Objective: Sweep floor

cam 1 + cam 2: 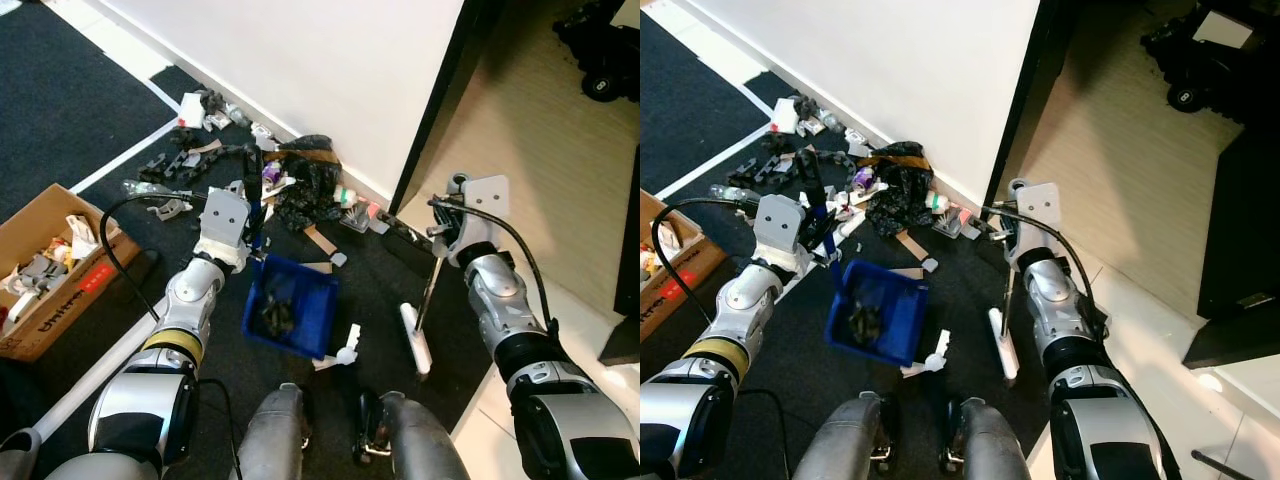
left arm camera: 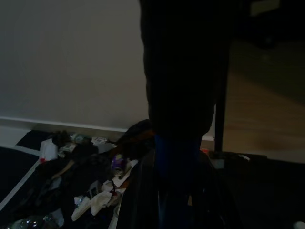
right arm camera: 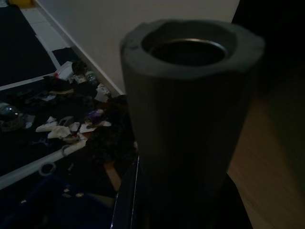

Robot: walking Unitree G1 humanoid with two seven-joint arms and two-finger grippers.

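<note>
On black carpet, left gripper jaws clench one blue dustpan; right gripper jaws clench one broom.

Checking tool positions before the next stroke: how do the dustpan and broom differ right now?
The dustpan is blue, holds debris, and its handle is at the left gripper. The broom has a white head, thin metal pole, at the right gripper. Both rest on the dark carpet.

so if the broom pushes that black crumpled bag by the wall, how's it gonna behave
The black crumpled bag looks like thin, wrinkled film, so it is probably floppy and light, and may fold or ride over the broom rather than slide cleanly. It lies tangled with other litter against the wall, so it will likely drag neighbouring scraps along. It is unlikely to roll.
</note>
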